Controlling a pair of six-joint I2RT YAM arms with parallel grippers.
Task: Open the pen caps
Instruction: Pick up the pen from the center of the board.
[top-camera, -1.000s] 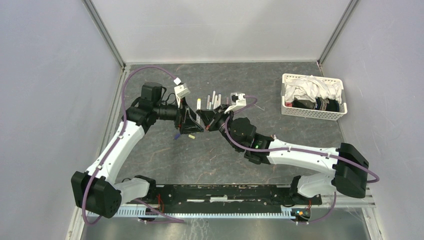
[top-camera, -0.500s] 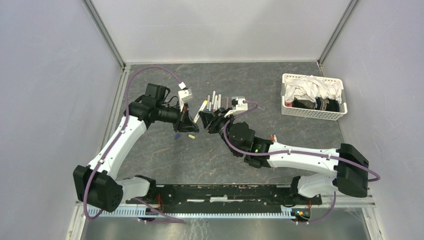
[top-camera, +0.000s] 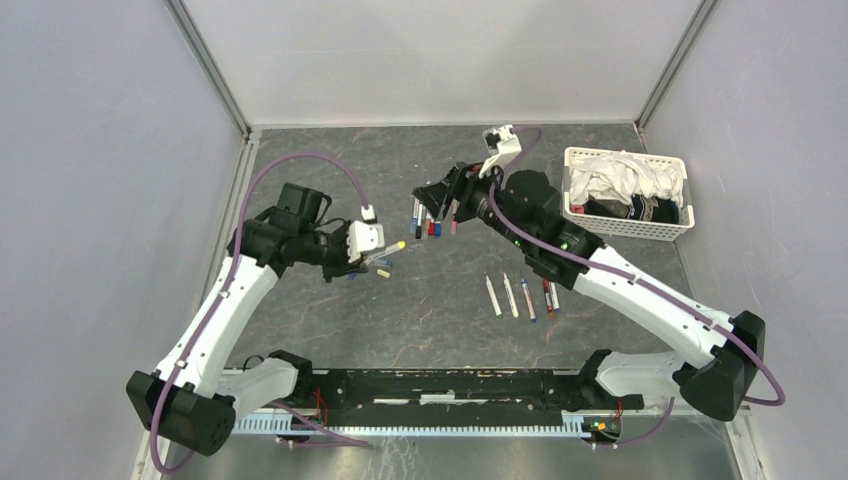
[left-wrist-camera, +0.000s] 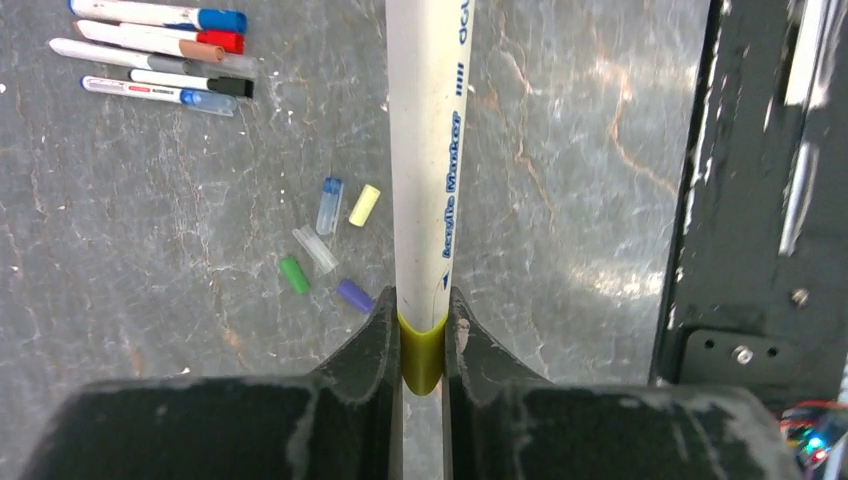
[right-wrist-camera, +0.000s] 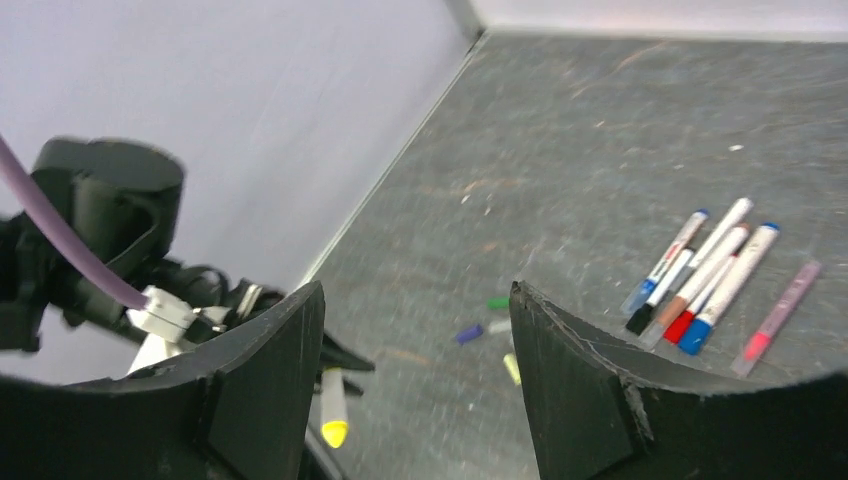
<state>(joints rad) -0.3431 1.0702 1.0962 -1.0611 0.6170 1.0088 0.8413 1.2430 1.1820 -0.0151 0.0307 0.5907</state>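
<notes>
Pen (left-wrist-camera: 430, 150), seemingly level, points rightward from clamping left hand (left-wrist-camera: 423, 340); right hand (right-wrist-camera: 416, 300) wide.

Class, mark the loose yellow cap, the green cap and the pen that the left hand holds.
Yellow cap (left-wrist-camera: 364, 204): left wrist view, middle of its side.
Green cap (left-wrist-camera: 294, 275): left wrist view, middle of its body.
Pen (left-wrist-camera: 420, 150): left wrist view, white barrel beside the lettering.

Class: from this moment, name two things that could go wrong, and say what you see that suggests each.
The left gripper pinches the yellow pen only at its very end, so the long barrel could swing or slip out. The right gripper is open high above capped pens lying packed side by side, so it might catch two at once.
</notes>
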